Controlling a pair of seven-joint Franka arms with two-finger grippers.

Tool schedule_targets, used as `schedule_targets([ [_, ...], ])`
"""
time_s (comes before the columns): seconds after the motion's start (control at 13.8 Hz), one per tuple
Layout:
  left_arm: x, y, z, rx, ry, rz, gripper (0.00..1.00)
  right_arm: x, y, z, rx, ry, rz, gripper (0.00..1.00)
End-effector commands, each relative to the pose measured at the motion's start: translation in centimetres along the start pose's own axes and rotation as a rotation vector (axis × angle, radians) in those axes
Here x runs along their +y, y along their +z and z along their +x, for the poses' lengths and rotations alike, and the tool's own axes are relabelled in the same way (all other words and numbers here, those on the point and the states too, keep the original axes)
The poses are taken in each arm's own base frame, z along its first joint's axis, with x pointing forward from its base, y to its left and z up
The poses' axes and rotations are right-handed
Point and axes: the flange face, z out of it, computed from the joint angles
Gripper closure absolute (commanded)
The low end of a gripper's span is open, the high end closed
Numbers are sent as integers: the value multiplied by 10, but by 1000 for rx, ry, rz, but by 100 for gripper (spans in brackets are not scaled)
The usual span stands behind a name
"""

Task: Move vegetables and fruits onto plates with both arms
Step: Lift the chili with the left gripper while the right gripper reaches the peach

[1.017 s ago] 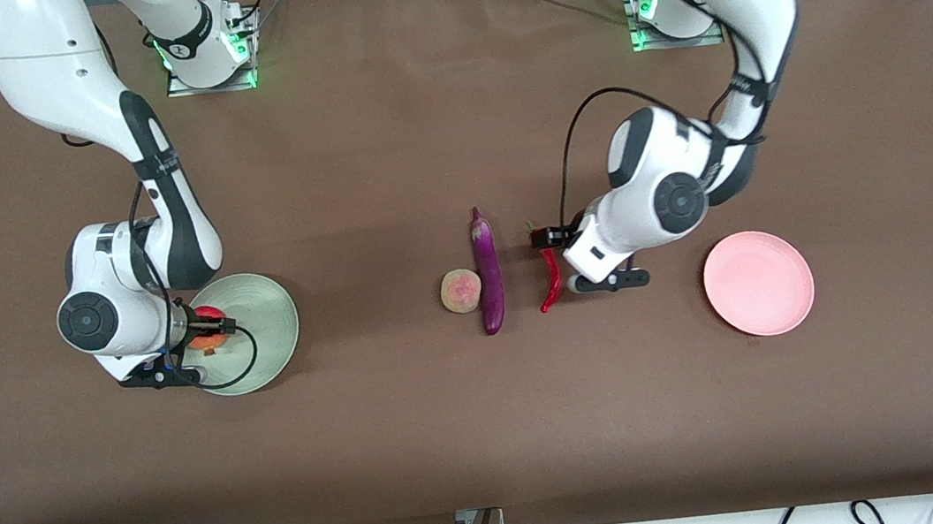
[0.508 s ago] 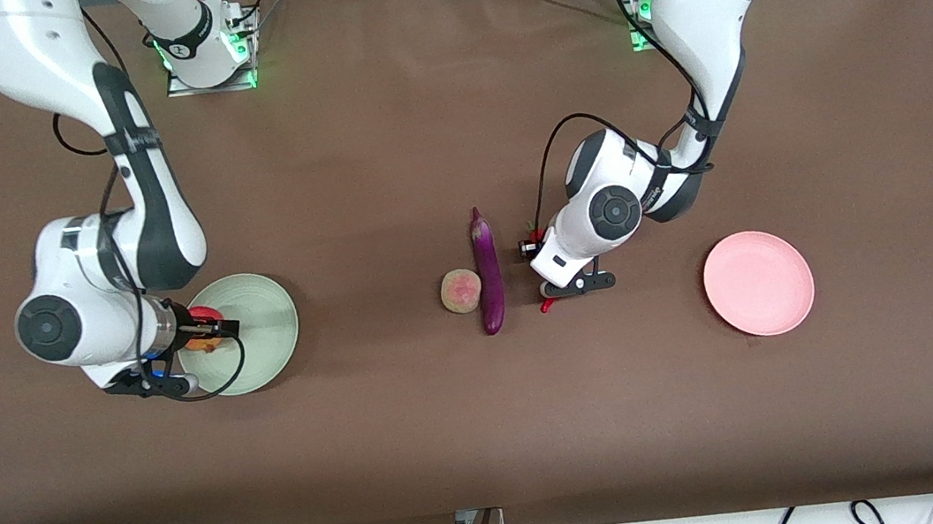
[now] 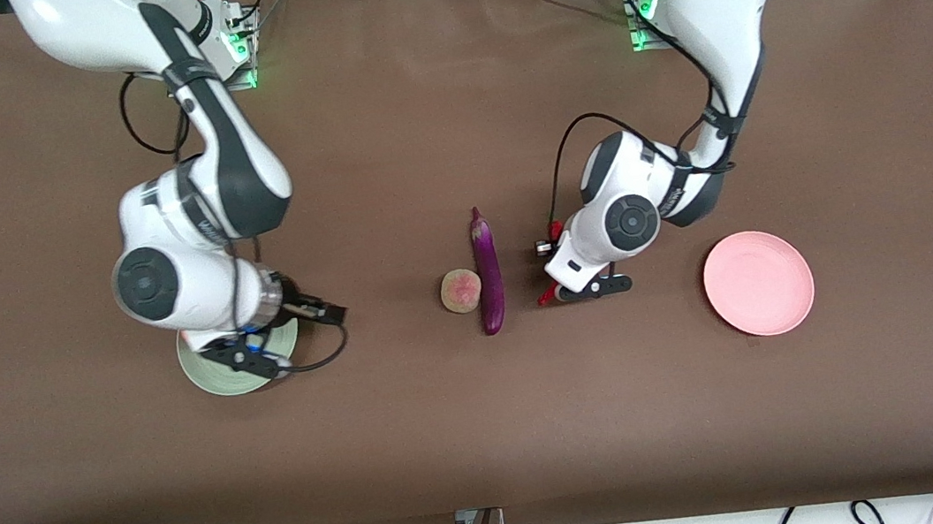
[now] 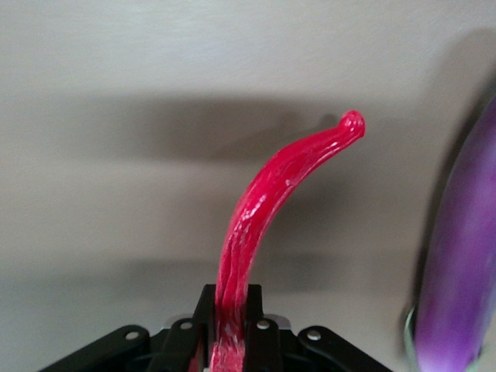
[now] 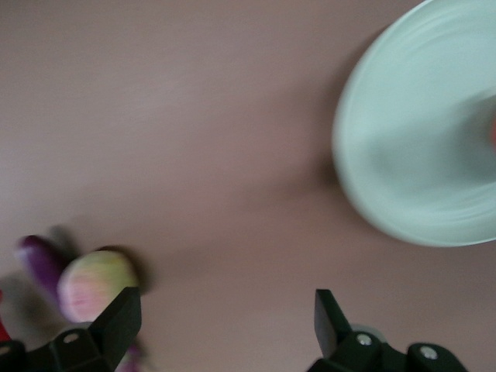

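A: Red chili pepper (image 4: 256, 209) — where is it held?

B: It is clamped between the fingers of the left end effector (image 4: 230, 329), just beside the purple eggplant (image 3: 486, 270) lying on the brown tabletop (image 3: 467, 413).

A: Peach-like fruit (image 3: 460, 289)?

B: Listed touching the eggplant, toward the right arm's end.

A: Right end effector (image 5: 225, 325)?

B: Its fingers are spread apart, nothing gripped, over bare tabletop beside the pale green plate (image 3: 205, 376).

A: Pink plate (image 3: 758, 282)?

B: Set toward the left arm's end.
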Motion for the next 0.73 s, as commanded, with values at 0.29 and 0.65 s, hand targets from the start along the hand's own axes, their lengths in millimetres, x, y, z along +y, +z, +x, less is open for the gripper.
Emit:
schedule_targets([
  [0.29, -179, -103, 32, -12, 74, 72, 100, -105, 92, -77, 88, 31, 122, 1],
  [0.65, -273, -86, 65, 37, 123, 127, 100, -130, 146, -109, 170, -13, 135, 1],
])
